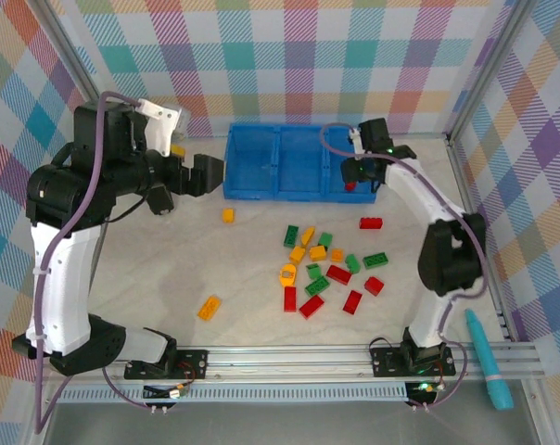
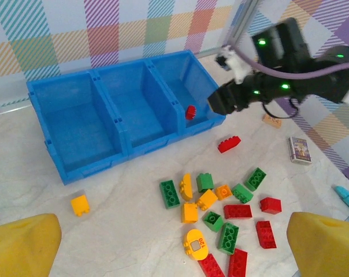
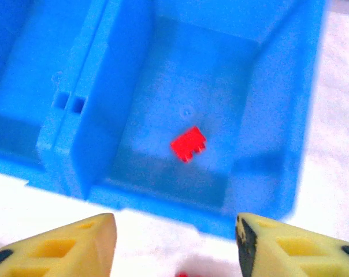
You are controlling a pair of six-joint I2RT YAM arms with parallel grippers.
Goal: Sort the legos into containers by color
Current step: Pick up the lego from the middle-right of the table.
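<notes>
Checked walls (image 1: pixel 289 56) ringed the table (image 1: pixel 169 269), where the right gripper (image 3: pixel 174 231) hung, jaws apart and empty, over the end compartment of the blue bin (image 3: pixel 76 144), a red lego (image 3: pixel 187 143) beneath it; the left gripper (image 2: pixel 174 245) gaped wide.

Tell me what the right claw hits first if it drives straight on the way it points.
Probably the red brick in the right compartment of the blue bin; depth is unclear, so its near wall might come first.
</notes>
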